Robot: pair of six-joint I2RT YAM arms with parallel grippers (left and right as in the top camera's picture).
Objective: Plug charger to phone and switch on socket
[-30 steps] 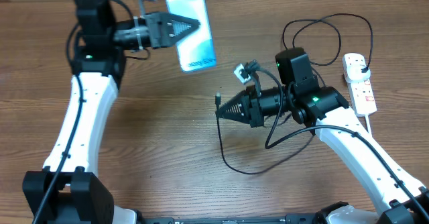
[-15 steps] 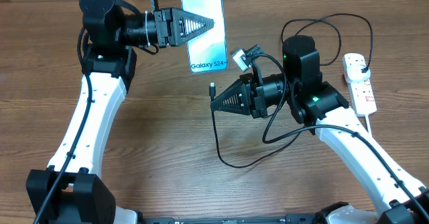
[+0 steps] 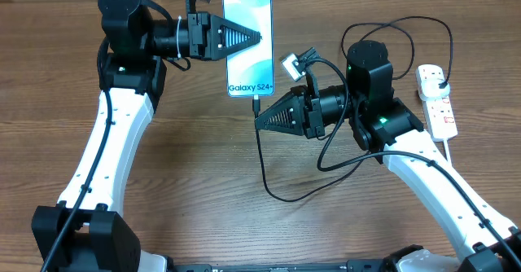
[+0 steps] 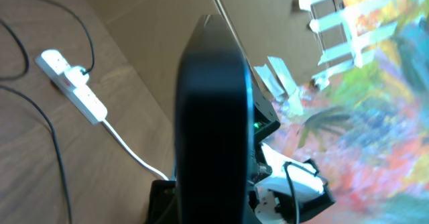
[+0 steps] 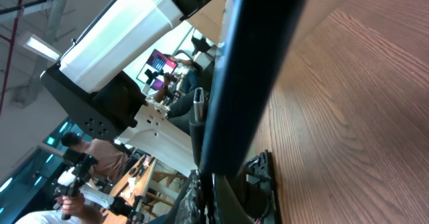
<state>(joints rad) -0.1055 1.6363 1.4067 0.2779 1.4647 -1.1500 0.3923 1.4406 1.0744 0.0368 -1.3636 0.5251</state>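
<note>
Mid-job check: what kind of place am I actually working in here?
Probably a robotics lab or shared workshop: the wood-grain table is a workbench, and behind it are people at work, a lit monitor and a ceiling strip light.

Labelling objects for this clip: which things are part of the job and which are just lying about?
In the job: phone, in left gripper; charger, in right gripper; socket.
Not in it: table; white cord trailing from socket.

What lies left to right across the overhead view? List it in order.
left arm's black top joint → phone → right arm's black top joint → socket
</note>
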